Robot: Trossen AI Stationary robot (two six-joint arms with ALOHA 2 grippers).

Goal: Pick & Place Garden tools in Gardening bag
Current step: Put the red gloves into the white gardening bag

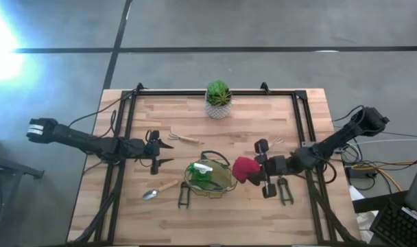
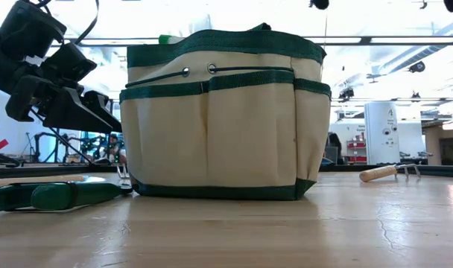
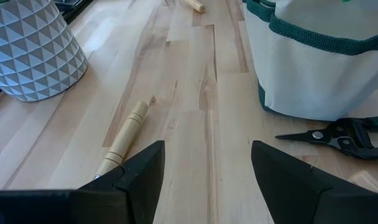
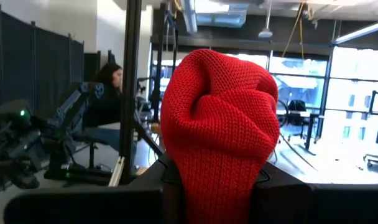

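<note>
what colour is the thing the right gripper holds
Red knit, clearest in the right wrist view.

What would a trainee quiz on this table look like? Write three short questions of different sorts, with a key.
1. True or false: the right gripper is shut on the red item.
2. Multiple choice: what already sits inside the bag? A) the trowel B) the green bottle C) the plant
3. Fill in: the left gripper hangs open above the table, between the rake and the ______.

Key:
1. True; the red item is pinched between its fingers, beside the bag's rim.
2. B; the green bottle shows in the bag's mouth.
3. Trowel.
</note>
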